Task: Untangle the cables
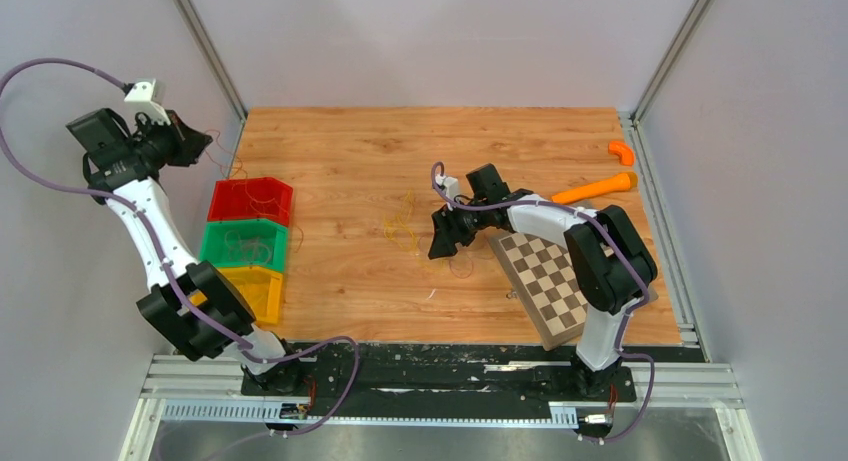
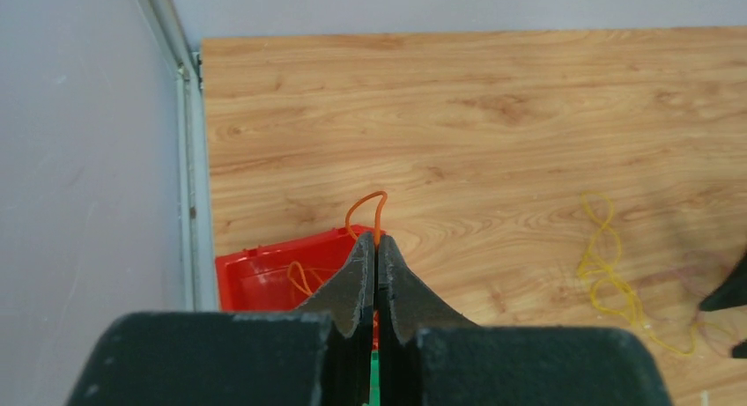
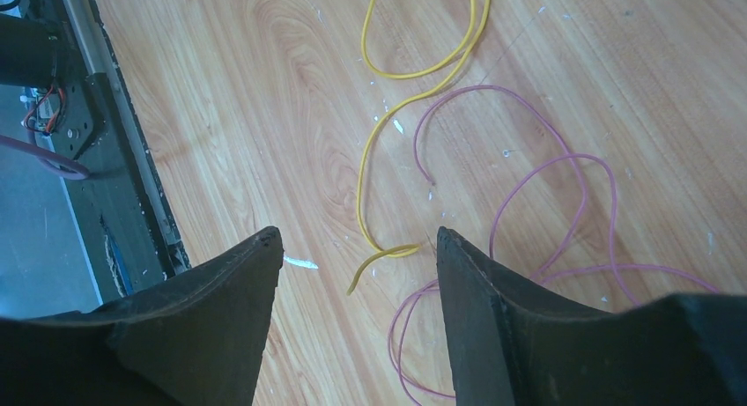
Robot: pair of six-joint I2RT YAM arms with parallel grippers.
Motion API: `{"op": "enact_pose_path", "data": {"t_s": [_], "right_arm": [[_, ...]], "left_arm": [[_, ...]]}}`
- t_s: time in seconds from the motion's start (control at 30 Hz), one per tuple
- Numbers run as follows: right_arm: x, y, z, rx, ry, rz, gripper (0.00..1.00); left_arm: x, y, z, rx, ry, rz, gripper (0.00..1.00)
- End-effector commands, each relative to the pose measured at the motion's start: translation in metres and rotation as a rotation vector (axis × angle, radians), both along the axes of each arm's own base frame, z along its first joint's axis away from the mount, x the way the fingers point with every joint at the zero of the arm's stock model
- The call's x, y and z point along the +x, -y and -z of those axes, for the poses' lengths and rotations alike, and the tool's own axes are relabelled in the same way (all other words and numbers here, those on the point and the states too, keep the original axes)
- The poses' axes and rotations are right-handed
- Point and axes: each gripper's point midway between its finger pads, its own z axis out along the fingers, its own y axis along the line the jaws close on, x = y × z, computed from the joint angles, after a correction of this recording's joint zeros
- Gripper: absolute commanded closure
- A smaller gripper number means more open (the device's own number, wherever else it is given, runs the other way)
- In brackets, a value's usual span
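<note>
My left gripper [image 2: 377,239] is shut on a thin orange cable [image 2: 366,208], whose loop sticks out past the fingertips. In the top view this gripper [image 1: 192,141] is raised at the far left, above and behind the red bin [image 1: 250,182]. My right gripper [image 3: 357,239] is open, low over the table, with the end of a yellow cable [image 3: 379,159] between its fingers and a thin pink cable [image 3: 546,177] beside it. In the top view the right gripper [image 1: 440,243] stands just right of the yellow cable [image 1: 402,226].
Red, green [image 1: 206,243] and yellow [image 1: 262,291] bins stand in a row at the left. The held orange cable hangs down at the red bin [image 2: 264,274]. A chessboard [image 1: 545,276] lies under the right arm. Two orange pieces [image 1: 595,189] lie at the back right.
</note>
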Motion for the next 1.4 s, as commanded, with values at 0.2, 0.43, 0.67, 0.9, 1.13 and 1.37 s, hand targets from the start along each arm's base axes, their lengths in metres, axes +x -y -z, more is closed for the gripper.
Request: {"op": "enact_pose_path", "data": {"t_s": [0.2,0.43,0.67,0.9,1.13,1.37], "right_arm": [[0.014,-0.012,-0.022,0.051,0.046,-0.021,0.36],[0.015,-0.013,-0.023,0.055,0.044,-0.021,0.36],[0.011,-0.010,-0.019,0.044,0.039,-0.025,0.36],[0.009,-0.005,-0.014,0.037,0.029,-0.024,0.36],[0.006,-0.004,-0.009,0.034,0.013,-0.026,0.36],[0.005,-0.003,-0.005,0.028,0.000,-0.024,0.36]], "left_arm": [[-0.011,0.045,-0.148,-0.153,0.286,0.104,1.00],[-0.001,0.029,-0.181,-0.109,0.357,0.046,1.00],[0.017,-0.001,-0.159,-0.007,0.325,-0.015,1.00],[0.014,-0.022,-0.078,0.106,0.189,-0.022,1.00],[0.004,-0.018,0.007,0.078,0.035,0.024,1.00],[0.001,-0.001,0.092,0.007,-0.169,0.067,1.00]]}}
